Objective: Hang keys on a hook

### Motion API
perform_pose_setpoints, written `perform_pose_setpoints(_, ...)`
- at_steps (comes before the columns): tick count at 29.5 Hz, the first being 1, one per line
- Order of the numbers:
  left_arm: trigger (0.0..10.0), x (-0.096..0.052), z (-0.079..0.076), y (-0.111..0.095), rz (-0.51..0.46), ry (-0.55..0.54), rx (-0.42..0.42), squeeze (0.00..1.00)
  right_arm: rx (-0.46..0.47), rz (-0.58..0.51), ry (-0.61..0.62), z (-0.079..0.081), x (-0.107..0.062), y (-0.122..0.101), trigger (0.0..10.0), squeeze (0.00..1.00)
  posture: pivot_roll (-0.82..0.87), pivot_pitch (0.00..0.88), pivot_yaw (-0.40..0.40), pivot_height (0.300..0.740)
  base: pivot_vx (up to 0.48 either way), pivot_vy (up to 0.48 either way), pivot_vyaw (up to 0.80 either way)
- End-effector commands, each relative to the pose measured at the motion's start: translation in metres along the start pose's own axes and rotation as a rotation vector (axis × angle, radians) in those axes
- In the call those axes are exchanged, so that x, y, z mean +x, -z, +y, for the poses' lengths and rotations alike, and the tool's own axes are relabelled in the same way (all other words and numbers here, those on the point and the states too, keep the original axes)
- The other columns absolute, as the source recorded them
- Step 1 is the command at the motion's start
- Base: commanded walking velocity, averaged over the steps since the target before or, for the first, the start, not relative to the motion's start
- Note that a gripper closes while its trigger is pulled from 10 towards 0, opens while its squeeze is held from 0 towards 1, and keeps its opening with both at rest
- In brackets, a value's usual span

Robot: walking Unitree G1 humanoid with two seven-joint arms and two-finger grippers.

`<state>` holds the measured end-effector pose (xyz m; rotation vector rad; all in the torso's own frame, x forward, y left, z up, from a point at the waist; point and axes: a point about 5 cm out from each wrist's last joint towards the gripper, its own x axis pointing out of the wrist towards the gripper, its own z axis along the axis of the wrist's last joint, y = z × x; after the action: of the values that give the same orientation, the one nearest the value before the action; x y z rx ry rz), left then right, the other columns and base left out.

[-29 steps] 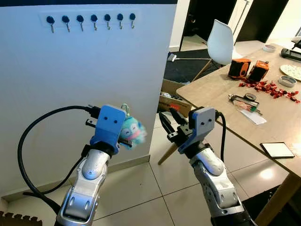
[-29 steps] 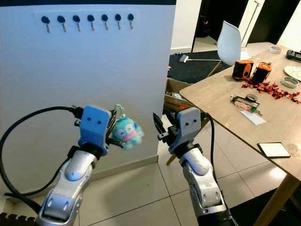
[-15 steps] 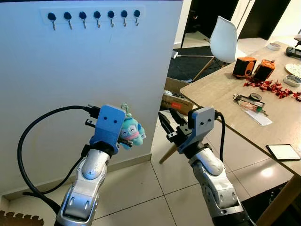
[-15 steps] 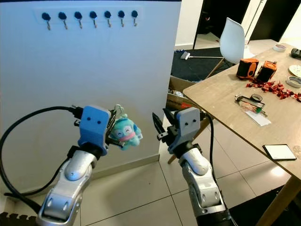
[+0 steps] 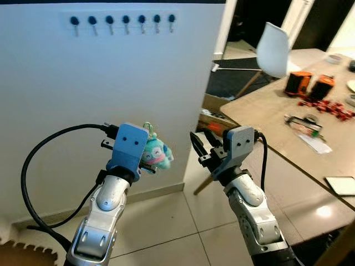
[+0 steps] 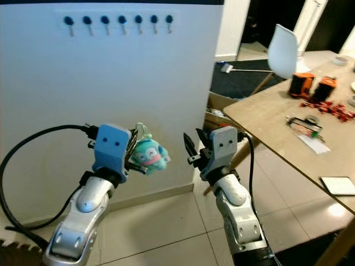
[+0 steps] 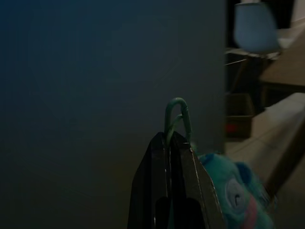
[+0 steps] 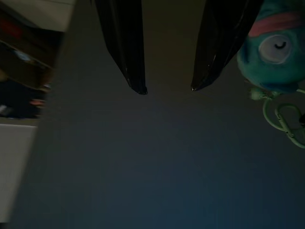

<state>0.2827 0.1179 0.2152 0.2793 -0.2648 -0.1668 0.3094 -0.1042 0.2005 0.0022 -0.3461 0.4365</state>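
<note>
A row of several dark hooks (image 5: 125,21) runs high on the white wall (image 5: 83,88). My left gripper (image 7: 170,137) is shut on a green carabiner (image 7: 177,113), held well below the hooks. From the carabiner hangs a teal plush keychain (image 5: 158,155) with a pink mouth. Beside it, to the right, my right gripper (image 5: 203,144) stands open with nothing between its fingers. The right wrist view shows the plush (image 8: 276,45) just off that gripper's fingertips.
A wooden table (image 5: 266,111) stretches along the right, carrying two orange objects (image 5: 310,84), red bits and a white-faced tablet (image 5: 341,185). A white chair (image 5: 274,47) and a cardboard box (image 5: 213,108) stand past the wall's corner. Below is tiled floor (image 5: 166,233).
The whole picture has slid to the right and blurred, so the camera has turned left toward the wall. Both grippers keep their pose, and the plush swings slightly.
</note>
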Motion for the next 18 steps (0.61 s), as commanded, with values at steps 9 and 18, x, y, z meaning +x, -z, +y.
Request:
perform_pose_setpoints(9, 10.0, -0.0007, -0.0006, 0.0015, 0.01, 0.002, 0.011, 0.0, -0.007, 0.029, 0.003, -0.0005, 0.0007, 0.0044, 10.0, 0.0, 0.14, 0.149, -0.052, 0.74, 0.0, 0.0, 0.74)
perform_pose_setpoints(18, 10.0, -0.0007, -0.0013, 0.0015, 0.01, 0.006, 0.011, 0.0, -0.01, 0.031, 0.007, -0.0008, 0.0004, 0.0047, 10.0, 0.0, 0.14, 0.149, -0.051, 0.74, 0.0, 0.0, 0.73)
